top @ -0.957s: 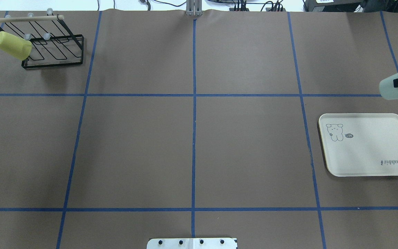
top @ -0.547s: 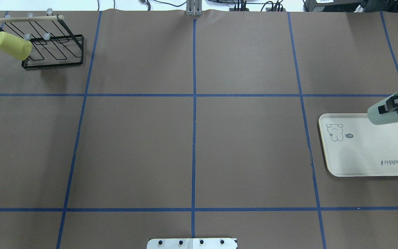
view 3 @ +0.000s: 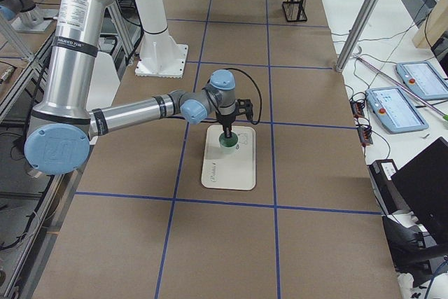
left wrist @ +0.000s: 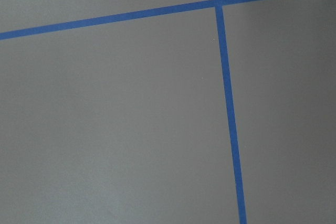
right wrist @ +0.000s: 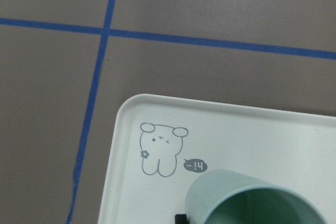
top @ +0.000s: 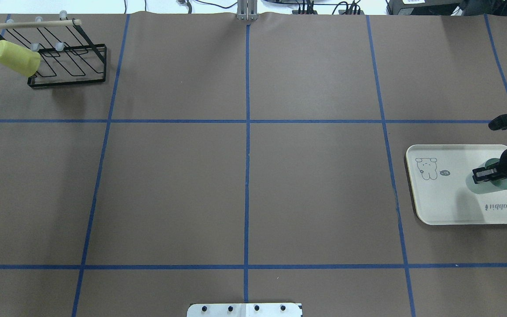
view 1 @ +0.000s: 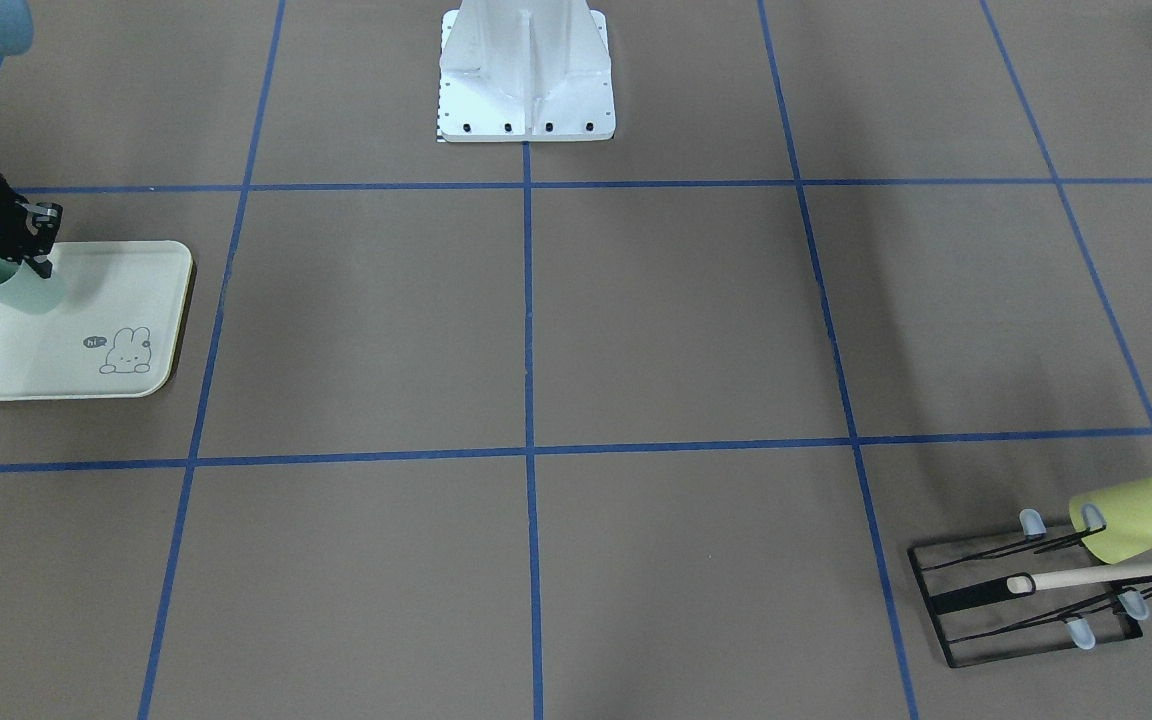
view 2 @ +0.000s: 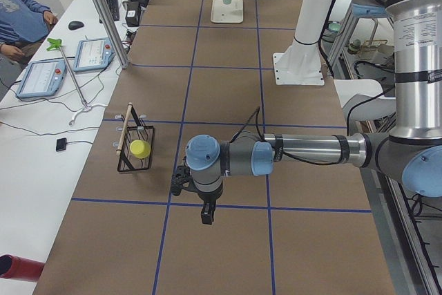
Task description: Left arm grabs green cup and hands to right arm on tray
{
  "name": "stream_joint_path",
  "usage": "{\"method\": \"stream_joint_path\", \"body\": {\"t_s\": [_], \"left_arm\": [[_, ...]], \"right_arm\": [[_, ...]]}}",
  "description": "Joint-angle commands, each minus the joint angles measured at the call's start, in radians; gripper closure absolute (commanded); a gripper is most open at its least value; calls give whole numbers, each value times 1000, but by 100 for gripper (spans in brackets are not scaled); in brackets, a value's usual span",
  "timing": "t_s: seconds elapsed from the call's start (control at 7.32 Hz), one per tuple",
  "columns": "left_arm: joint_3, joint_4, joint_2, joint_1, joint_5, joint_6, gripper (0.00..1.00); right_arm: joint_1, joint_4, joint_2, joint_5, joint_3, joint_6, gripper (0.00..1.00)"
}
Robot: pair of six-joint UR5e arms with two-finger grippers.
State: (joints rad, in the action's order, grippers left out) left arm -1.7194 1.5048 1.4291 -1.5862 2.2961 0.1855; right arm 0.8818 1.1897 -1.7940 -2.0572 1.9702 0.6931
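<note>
Nearest the robot, the left tool point(view 2: 207, 217) hung over the bare brown bench point(top: 244, 189). From where it showed, I could not tell whether it was open or closed. Out at three o'clock lay the cream-white rectangular tray point(top: 438, 207). Over its right half the right tool point(top: 484, 173) had its fingers pinched on the wall of the small pale mint-green plastic cup point(top: 484, 187), mouth up, with the rabbit drawing point(top: 426, 168) at its nine o'clock. Whether the base touched the tray I could not make out. To my mind the setting-down wanted a slow, straight drop until the cup sat flat, well inside the raised rim. Then a clean opening and a vertical lift, lest a finger tip so light a cup. Far off at ten o'clock, a yellow-green plastic cup point(top: 16, 57) hung on the black wire rack point(top: 73, 79).
</note>
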Motion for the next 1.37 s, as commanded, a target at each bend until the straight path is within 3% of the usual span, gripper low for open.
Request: {"method": "stream_joint_path", "body": {"t_s": [0.0,0.27,0.55,0.68,1.09,1.23], "left_arm": [[0,0,4,2,0,-1,0],[3,0,10,2,-1,-4,0],[9,0,10,2,-1,-6,0],[11,0,10,2,-1,-4,0],[6,0,10,2,0,-3,0],[4,5,10,2,-1,-1,0]], "right_arm": [[-52,-1,14,26,-31,-1,100],[-52,-13,82,54,-53,0,1],[-26,-9,126,63,-45,-4,0],[58,-1,139,52,-44,-54,0],[269,97,143,7,-53,-377,0],[352,166,151,-57,-54,-479,0]]}}
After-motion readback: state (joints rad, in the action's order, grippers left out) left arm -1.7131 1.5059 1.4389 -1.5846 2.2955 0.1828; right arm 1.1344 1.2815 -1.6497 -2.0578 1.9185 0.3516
